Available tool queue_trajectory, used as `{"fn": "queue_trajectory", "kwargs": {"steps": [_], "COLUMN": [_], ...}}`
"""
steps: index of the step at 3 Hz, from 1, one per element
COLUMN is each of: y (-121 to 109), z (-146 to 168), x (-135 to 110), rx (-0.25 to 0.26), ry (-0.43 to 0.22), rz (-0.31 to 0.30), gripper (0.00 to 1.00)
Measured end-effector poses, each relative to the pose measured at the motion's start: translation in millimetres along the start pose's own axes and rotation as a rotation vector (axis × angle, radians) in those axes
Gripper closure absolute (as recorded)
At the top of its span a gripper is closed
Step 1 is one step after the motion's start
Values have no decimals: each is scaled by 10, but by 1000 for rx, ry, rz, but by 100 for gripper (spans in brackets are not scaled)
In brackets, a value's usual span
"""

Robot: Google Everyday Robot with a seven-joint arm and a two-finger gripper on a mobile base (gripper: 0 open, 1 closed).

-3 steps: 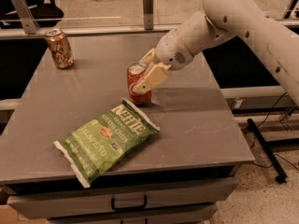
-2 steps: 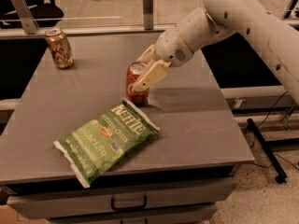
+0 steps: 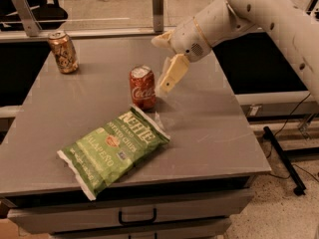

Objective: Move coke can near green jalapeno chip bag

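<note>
Centrally, the coke can [image 3: 142,87] is standing just above the green jalapeno chip bag [image 3: 113,150]. Beside it, the gripper [image 3: 164,69] is hovering, jaws apart and empty

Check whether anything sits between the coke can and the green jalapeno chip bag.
Nothing visible: the coke can stands just beyond the green jalapeno chip bag, only table surface between. The gripper hangs open beside the can.

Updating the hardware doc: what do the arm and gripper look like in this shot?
Arm: smooth off-white rounded shells, thick tubular links, a few small dark dots on the casing. Gripper, just right of the coke can: rounded white wrist housing with a small speckled grille patch, flat cream-yellow fingers.
</note>
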State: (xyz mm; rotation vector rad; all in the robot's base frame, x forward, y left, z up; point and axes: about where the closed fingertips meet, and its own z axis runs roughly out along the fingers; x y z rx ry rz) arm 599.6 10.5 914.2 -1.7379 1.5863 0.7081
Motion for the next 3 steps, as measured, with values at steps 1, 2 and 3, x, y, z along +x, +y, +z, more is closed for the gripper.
{"fn": "queue_trajectory", "kwargs": {"steps": [1, 2, 3], "y": [-347, -779, -839], "z": [-355, -942, -1071], "x": [89, 191, 97], "rx": [119, 285, 314], "ry": [-21, -66, -79], "rz": [8, 13, -3], "gripper": [0, 0, 0]}}
